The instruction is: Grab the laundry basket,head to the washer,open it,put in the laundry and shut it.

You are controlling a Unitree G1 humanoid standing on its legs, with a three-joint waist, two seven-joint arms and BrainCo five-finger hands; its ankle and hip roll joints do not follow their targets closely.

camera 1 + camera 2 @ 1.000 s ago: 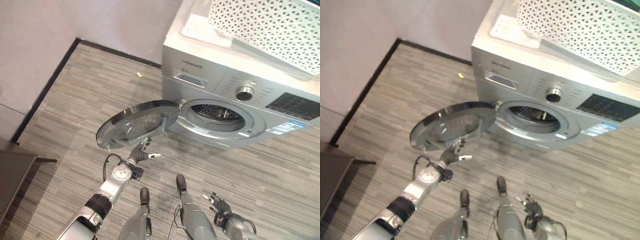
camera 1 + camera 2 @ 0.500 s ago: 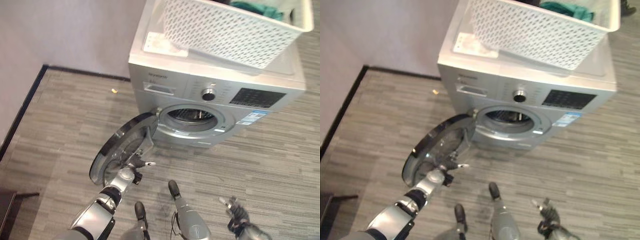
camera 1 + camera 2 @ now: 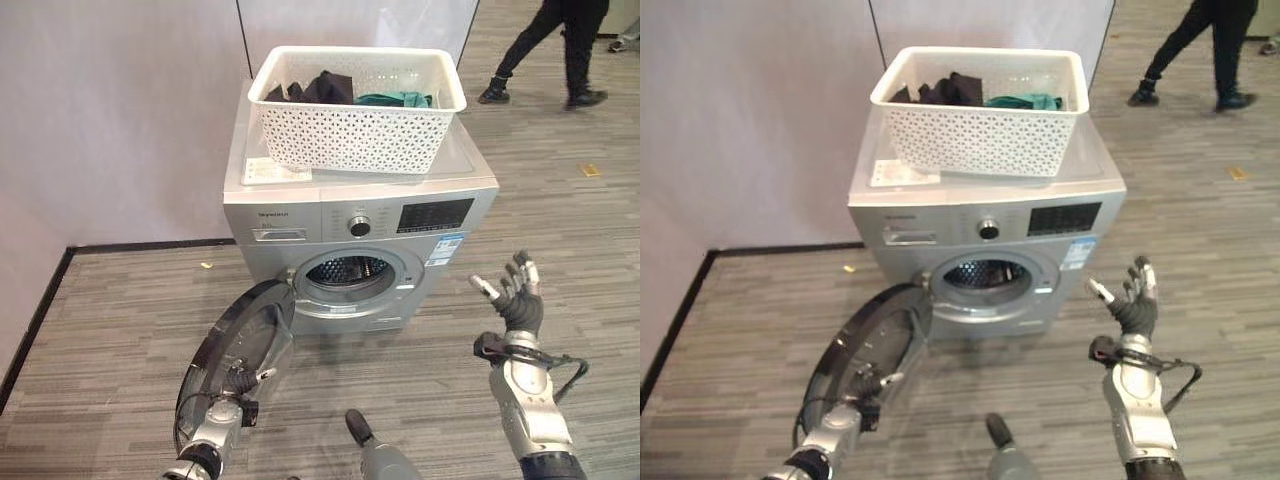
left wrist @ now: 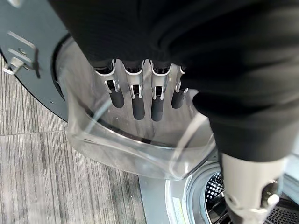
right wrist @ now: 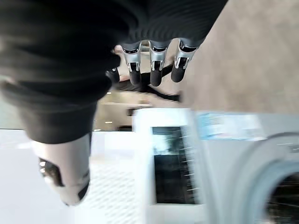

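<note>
The washer door (image 3: 235, 350) now stands swung wide open, and the right hand (image 3: 512, 300) is raised with fingers spread.

Both silver-grey arms are wearing dark ribbed covers over wrist and hand back; the right hand (image 3: 515, 296) and left hand (image 4: 140, 95) are showing silver fingers (image 5: 152, 60) with dark tips

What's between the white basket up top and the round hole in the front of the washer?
In the left eye view, the washer's control panel with its round dial lies between the laundry basket and the drum opening.
</note>
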